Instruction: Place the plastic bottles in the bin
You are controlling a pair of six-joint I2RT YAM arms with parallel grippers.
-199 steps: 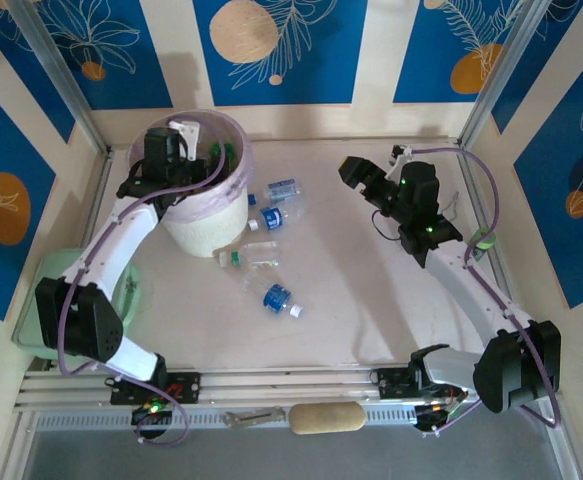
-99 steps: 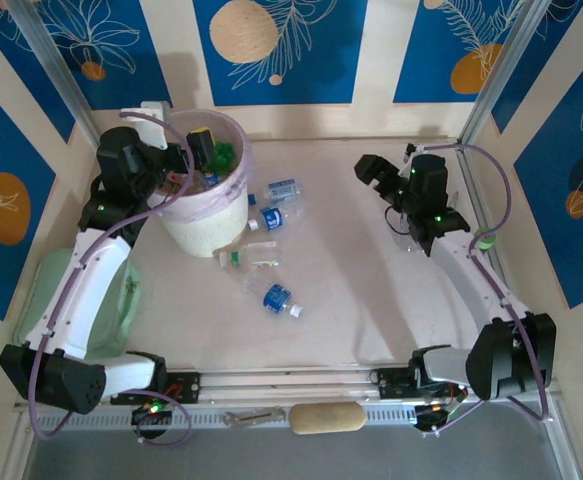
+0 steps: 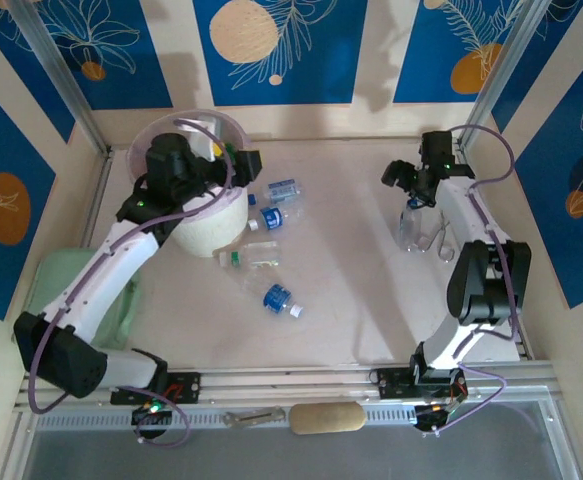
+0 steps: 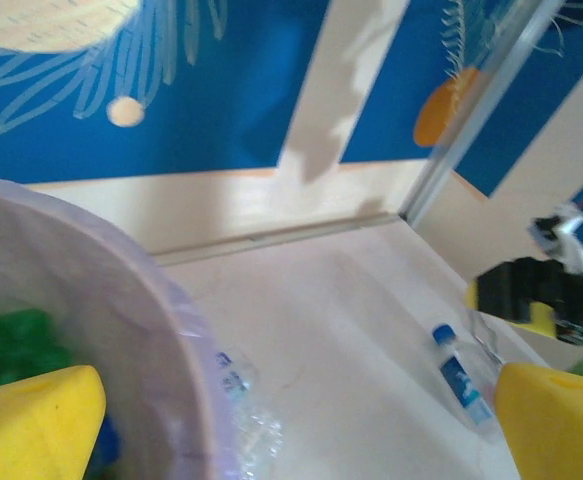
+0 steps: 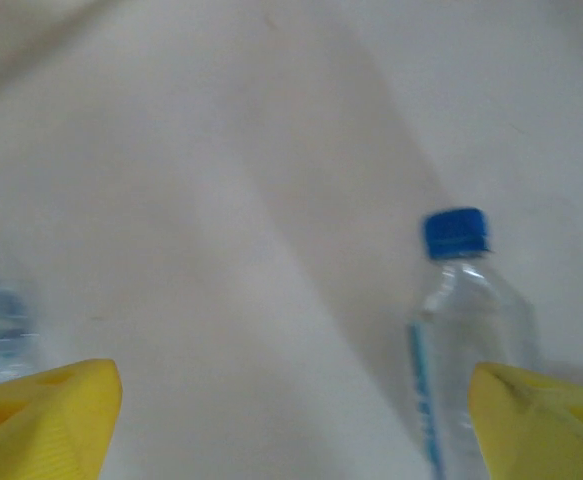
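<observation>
Left wrist view, left gripper (image 4: 296, 395): two yellow fingers (image 4: 33, 420) spread wide with nothing between them, held over the lip of the bin (image 4: 121, 290).
Right wrist view, right gripper (image 5: 296, 400): two yellow fingers (image 5: 41, 415) parted and empty. A blue-capped bottle (image 5: 451, 330) lies just beside the right-hand finger, ungripped.
Top external view, arms: two. The left one reaches across the bin to its right rim. The right one is stretched to the far right of the table (image 3: 351, 290), its gripper just above the blue-capped bottle.
Bottles outside the bin: five counted, all lying.
Lying bottles: four in a loose cluster just right of the bin. They are the far bottle (image 3: 282, 188) with a blue label, the second bottle (image 3: 268, 218) with a blue label, the green-capped bottle (image 3: 246, 257) of clear plastic, and the near bottle (image 3: 279, 298) with a blue label.
Bottles inside the bin: green bottles (image 4: 11, 340) show below the liner's edge; their number cannot be told.
Bin: one, a round white bucket with a pale lilac liner, at the far left of the table.
Tray (image 3: 56, 275): one, pale green, left of the bin, partly under the left arm.
Roll (image 3: 326, 417): one, tan, lying at the near edge between the two arm bases.
</observation>
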